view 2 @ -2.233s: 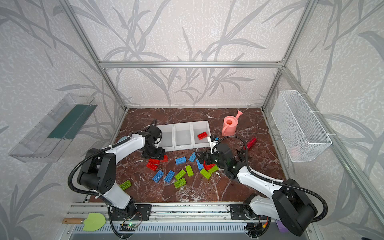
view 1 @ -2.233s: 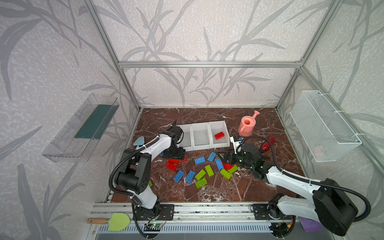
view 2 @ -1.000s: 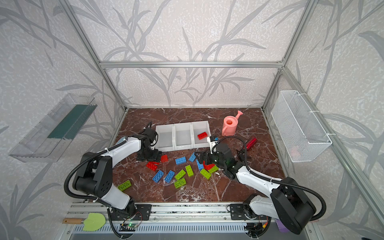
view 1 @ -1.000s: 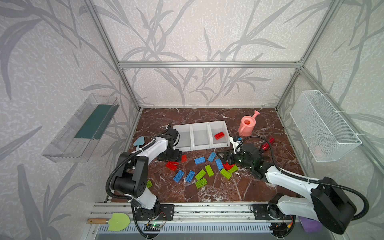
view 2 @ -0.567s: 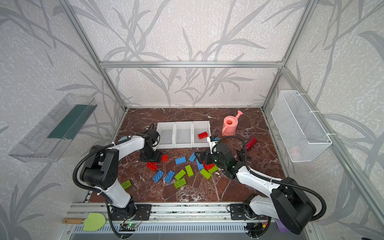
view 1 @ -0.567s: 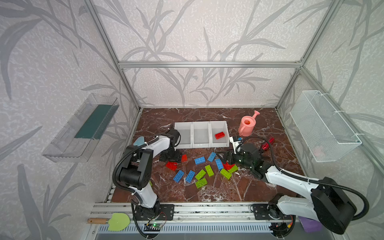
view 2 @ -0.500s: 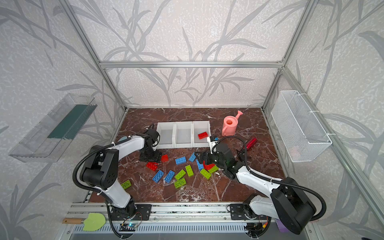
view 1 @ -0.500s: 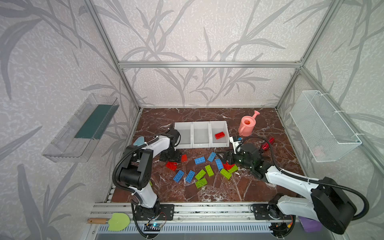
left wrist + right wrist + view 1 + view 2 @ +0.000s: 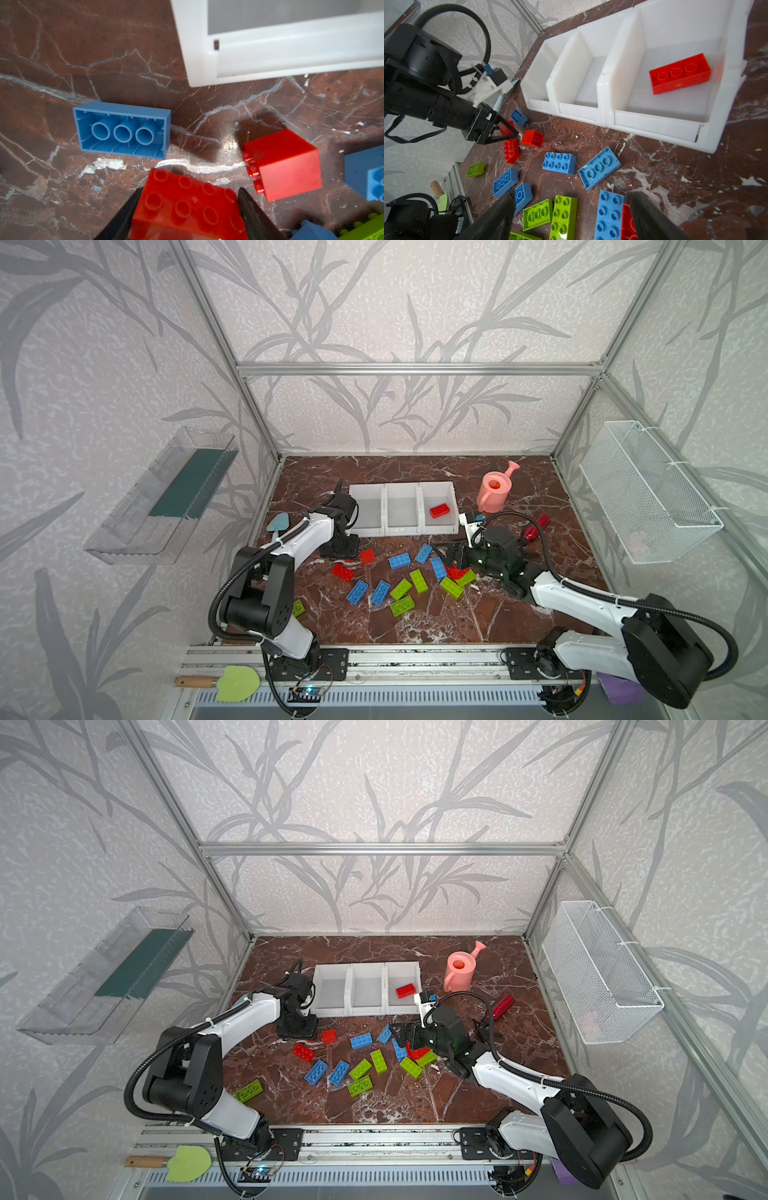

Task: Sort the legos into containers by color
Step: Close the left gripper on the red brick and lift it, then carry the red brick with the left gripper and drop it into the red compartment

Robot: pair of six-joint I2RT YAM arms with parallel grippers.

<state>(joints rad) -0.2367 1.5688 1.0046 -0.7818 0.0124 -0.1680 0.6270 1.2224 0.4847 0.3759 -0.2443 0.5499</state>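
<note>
Red, blue and lime green legos lie scattered on the marble floor in front of three joined white containers [image 9: 403,531] [image 9: 368,1013] [image 9: 604,99]. One red lego [image 9: 439,510] [image 9: 680,73] lies in the right container. My left gripper [image 9: 343,549] [image 9: 297,1032] [image 9: 188,209] is low by the left container's front corner, its fingers pressed on both ends of a red lego [image 9: 187,207] [image 9: 505,127]. Beside it are an upturned blue lego [image 9: 122,129] and a red lego on its side [image 9: 284,164]. My right gripper [image 9: 451,558] [image 9: 405,1036] [image 9: 573,216] hangs open over green, blue and red legos.
A pink watering can [image 9: 494,491] stands right of the containers, with a dark red ribbed piece [image 9: 536,526] nearby. A blue trowel [image 9: 277,524] lies at the left edge. A lone green lego [image 9: 249,1091] sits front left. Wire basket [image 9: 648,497] and clear tray [image 9: 166,497] hang on the walls.
My left gripper has stayed low by the containers' left side and its jaws have closed in on the red lego. The right arm has stayed still.
</note>
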